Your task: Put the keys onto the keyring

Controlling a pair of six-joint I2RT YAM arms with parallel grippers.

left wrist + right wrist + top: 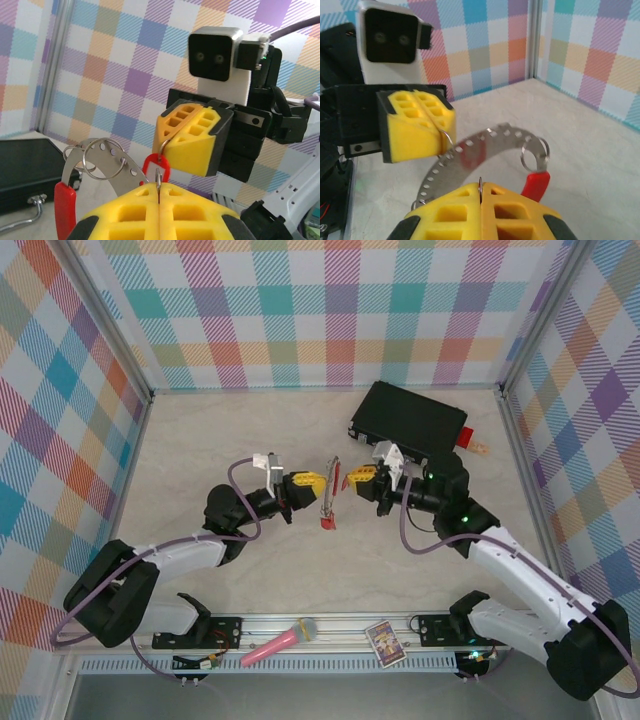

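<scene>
Key (156, 166), red, sits mid-frame in the left wrist view between two fully closed grippers. Left gripper (159, 192) below and right gripper (167, 141) above each pinch a thin wire loop at it. Keyring (131, 170), a perforated band with a red end, curves just to its left. Case (410, 420) lies upper right in the top view, and microphone (280, 642) lies at the bottom.

Overhead looks down; wrist cameras (214, 52) face each other.
</scene>
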